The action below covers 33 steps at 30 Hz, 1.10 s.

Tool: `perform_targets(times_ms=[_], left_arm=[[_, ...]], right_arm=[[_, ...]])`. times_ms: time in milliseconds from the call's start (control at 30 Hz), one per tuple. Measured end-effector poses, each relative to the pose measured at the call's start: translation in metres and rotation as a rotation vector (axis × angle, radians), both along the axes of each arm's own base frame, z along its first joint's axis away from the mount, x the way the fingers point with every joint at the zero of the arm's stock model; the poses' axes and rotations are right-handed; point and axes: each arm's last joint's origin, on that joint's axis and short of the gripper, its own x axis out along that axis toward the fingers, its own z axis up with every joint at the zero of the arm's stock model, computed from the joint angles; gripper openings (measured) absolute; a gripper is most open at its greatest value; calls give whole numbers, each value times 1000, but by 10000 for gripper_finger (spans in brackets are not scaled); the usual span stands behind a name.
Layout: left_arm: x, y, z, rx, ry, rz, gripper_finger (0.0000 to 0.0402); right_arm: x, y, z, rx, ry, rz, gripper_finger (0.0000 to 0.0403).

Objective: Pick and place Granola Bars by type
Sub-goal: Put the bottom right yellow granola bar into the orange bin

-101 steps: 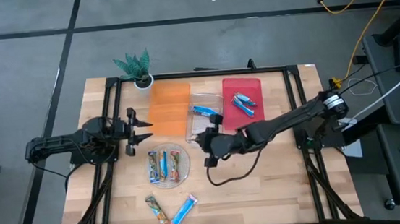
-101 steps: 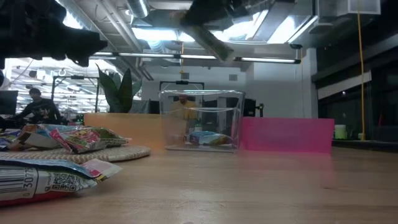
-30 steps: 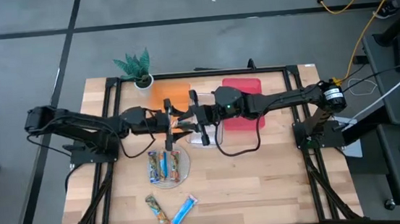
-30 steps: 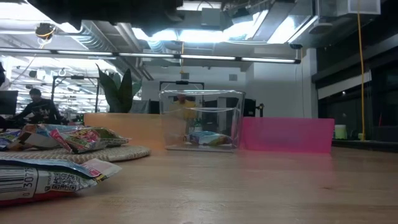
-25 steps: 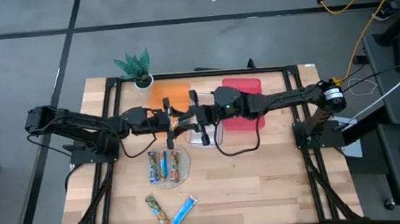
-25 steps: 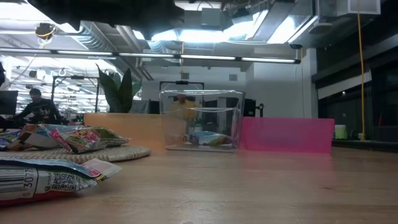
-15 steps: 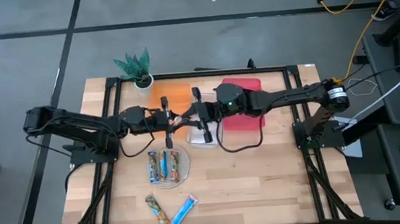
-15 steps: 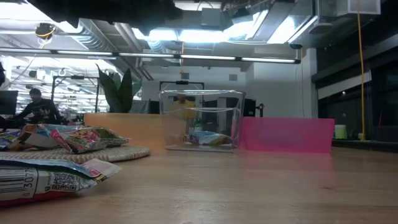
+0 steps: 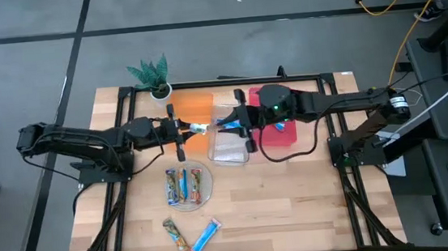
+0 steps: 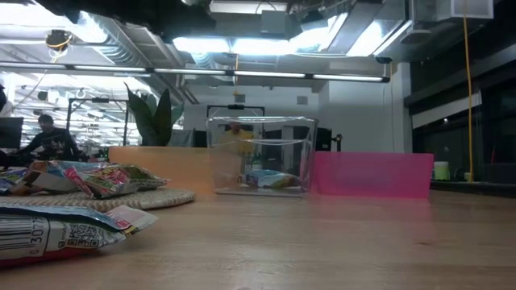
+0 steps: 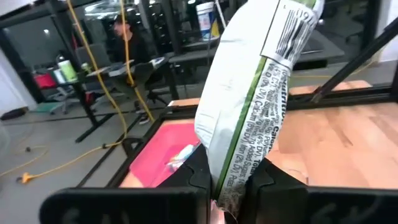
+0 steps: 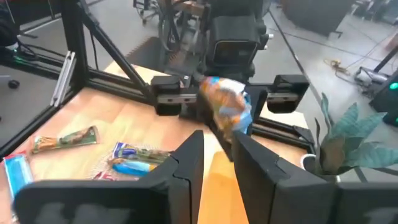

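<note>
Both our arms reach in toward the bench's middle, at its far half, tools facing each other. Our left tool is clamped shut on a granola bar; from the left wrist the fingers pinch the wrapper's lower end, bar standing up and out. Our right arm stretches in from the right, elbow low, right tool just beside the bar's far tip, apart from it. Its fingers stand with a narrow gap, holding nothing.

left claw now clamps granola bar, right claw withdrawn
</note>
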Motion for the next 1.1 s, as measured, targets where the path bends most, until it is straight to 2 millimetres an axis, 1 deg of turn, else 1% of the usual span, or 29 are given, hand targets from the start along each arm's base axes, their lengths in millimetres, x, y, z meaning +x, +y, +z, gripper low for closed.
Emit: perform_targets(times_ms=[100, 200, 300, 400, 467, 533, 633, 767, 933, 1033, 1100], left_arm=[[-3, 1, 0, 12, 22, 24, 21], [-5, 2, -3, 18, 56, 78, 30], [-7, 5, -10, 26, 127, 138, 32], [-9, 10, -18, 25, 196, 190, 23], [-12, 15, -25, 27, 229, 240, 20], [-14, 21, -31, 29, 253, 291, 21], [-17, 33, -38, 6, 289, 366, 28], [-20, 49, -54, -33, 345, 437, 26], [-25, 64, -81, -131, 425, 484, 21], [-24, 70, -91, -170, 462, 485, 27], [-23, 73, -96, -183, 489, 482, 31]], right_arm=[[-15, 0, -3, -10, -34, -23, 88], [-38, -1, -14, -17, -92, -58, 88], [-63, -3, -36, 9, -165, -76, 87], [-85, -2, -58, 33, -268, -91, 87], [-97, 0, -74, 36, -309, -86, 87], [-105, 1, -90, 33, -315, -81, 87], [-114, 2, -106, 13, -321, -74, 87], [-120, 2, -121, 8, -293, -67, 87], [-121, 2, -126, -10, -279, -47, 87], [-122, 5, -124, -23, -299, 52, 87], [-124, 6, -121, -39, -315, 73, 87]])
